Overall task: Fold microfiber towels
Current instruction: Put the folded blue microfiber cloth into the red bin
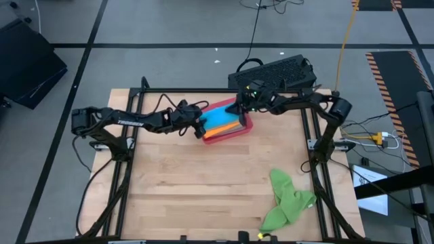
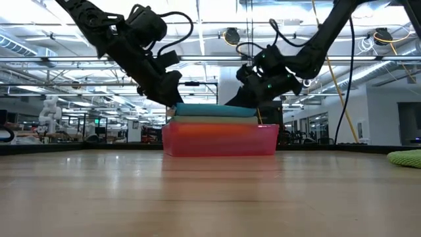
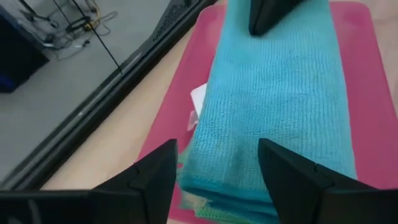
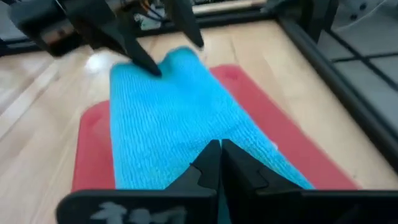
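You're basically at the drop-off: the folded blue towel (image 1: 218, 120) sits on top of the stack in the red tray (image 1: 239, 133) at the far middle of the table. Your left gripper (image 3: 217, 163) is over its left end with fingers spread, nothing held. Your right gripper (image 4: 219, 163) is pinched fully shut on the towel's other end, though I can't tell if it's actually holding cloth. I'd lift both straight up so you don't drag the top layer crooked. A crumpled green towel (image 1: 287, 200) waits near the front right corner. The table (image 1: 190, 183) is pale wood, and behind it there's an open lab with ceiling lights.
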